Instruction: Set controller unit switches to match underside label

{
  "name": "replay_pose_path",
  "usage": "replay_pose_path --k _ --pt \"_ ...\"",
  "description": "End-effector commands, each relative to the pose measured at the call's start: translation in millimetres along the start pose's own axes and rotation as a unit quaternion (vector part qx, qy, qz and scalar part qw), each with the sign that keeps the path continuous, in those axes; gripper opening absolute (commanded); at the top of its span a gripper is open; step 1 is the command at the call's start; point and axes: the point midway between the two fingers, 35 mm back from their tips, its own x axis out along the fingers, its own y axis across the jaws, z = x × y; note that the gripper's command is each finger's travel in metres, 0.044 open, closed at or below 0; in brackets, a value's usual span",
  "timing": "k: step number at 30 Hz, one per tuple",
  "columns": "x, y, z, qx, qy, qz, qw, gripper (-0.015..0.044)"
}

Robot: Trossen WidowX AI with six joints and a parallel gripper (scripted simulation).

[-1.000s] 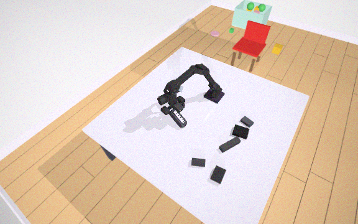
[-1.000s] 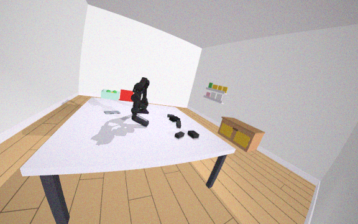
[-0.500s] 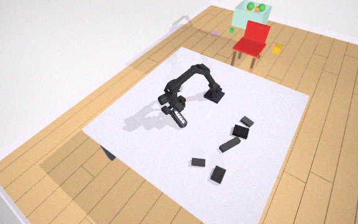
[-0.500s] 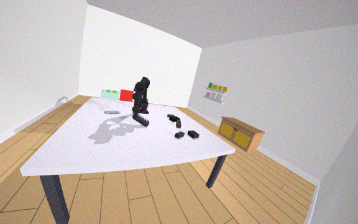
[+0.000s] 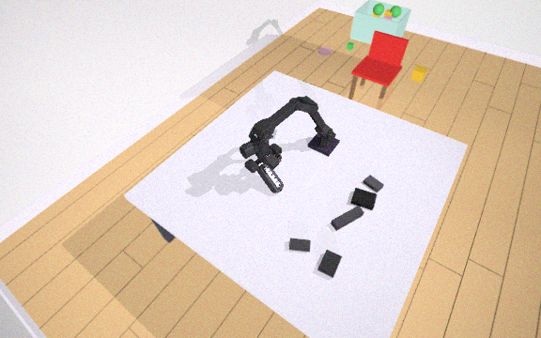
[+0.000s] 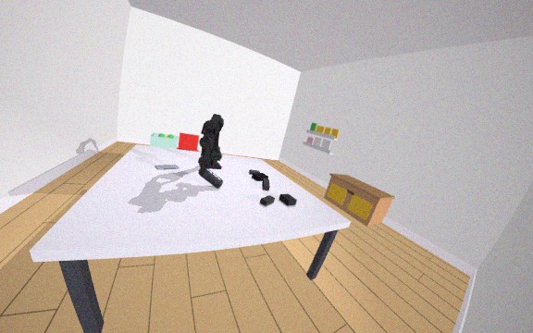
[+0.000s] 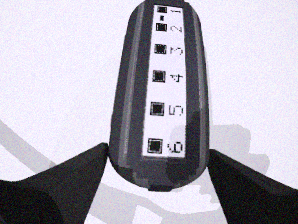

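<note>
The dark grey controller unit (image 5: 270, 177) (image 6: 211, 178) (image 7: 134, 90) is held near one end, label side toward the wrist camera. It slants, the held end higher, and appears raised off the bench. My gripper (image 5: 262, 165) (image 6: 202, 168) (image 7: 158, 152) is shut on it, one fingertip against each long side near square 6. The white label (image 7: 150, 127) runs lengthwise in the wrist view, numbered 1 at the far end to 6 nearest. All six squares look filled. A small dark mark lies between squares 1 and 2. The rocker switches face away and are hidden.
Several dark modules lie on the white bench (image 5: 233, 207) (image 6: 155, 236): two blocks (image 5: 300, 244) (image 5: 330, 263), a long bar (image 5: 347, 218) (image 6: 266, 183), a black block (image 5: 363, 199) and a smaller block (image 5: 373, 183). A flat grey plate (image 6: 167, 166) lies left of the arm in the exterior view.
</note>
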Motion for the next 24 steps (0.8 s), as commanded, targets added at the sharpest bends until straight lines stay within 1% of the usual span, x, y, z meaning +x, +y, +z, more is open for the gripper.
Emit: replay_pose_path --k 1,24 --pt "-3.4 -1.2 4.7 0.0 -0.002 -0.002 1.0 0.0336" --pt "-15.1 -1.2 19.3 0.0 -0.003 -0.002 1.0 0.0336"
